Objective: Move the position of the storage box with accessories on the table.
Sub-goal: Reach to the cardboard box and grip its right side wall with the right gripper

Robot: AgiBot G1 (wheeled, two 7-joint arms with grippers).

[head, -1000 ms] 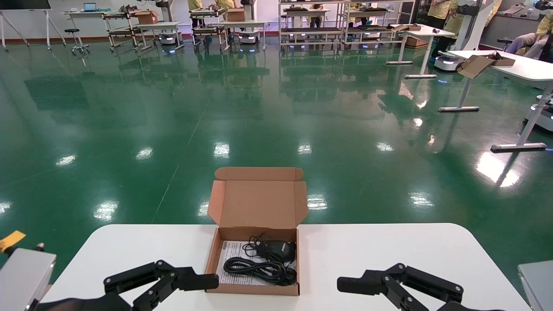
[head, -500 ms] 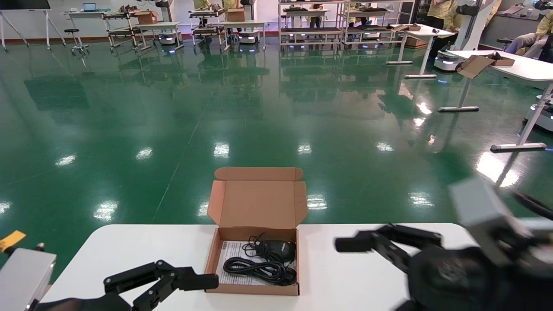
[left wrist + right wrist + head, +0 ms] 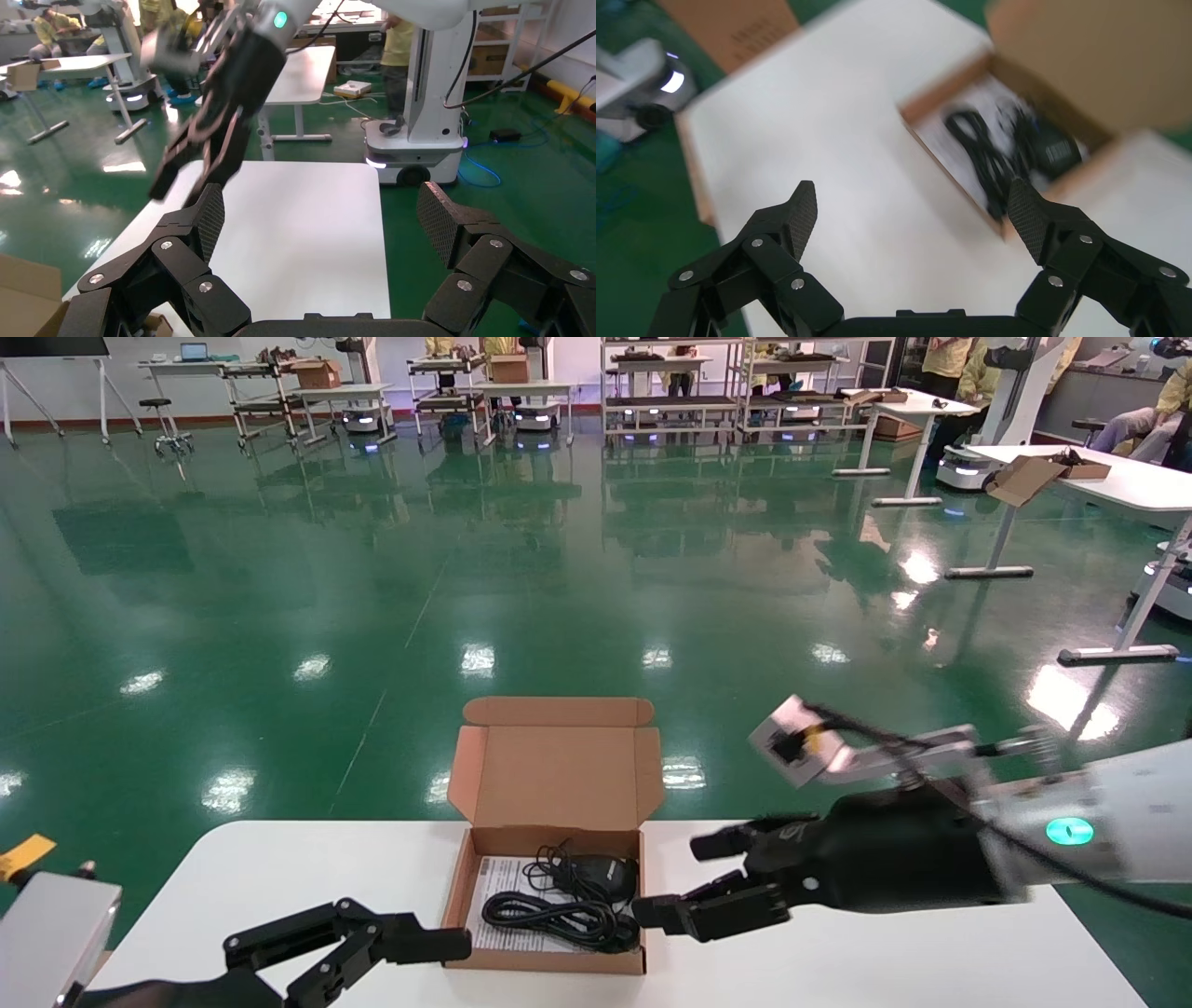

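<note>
Box (image 3: pixel 545 915) sits lower centre of the head view on the white tabletop (image 3: pixel 838 961), lid flap upright behind it. Inside: black mouse (image 3: pixel 596 875), coiled cable (image 3: pixel 549 913), printed sheet (image 3: pixel 498 887).

Right pincer (image 3: pixel 675 876) reaches in from the right of frame, fingers spread wide, lower fingertip just beside the box's right wall, upper finger off the box; contact cannot be told.

Left pincer (image 3: pixel 424 945) high above the table at lower left, spread wide, one fingertip only overlapping the box's left front corner in the head view.
</note>
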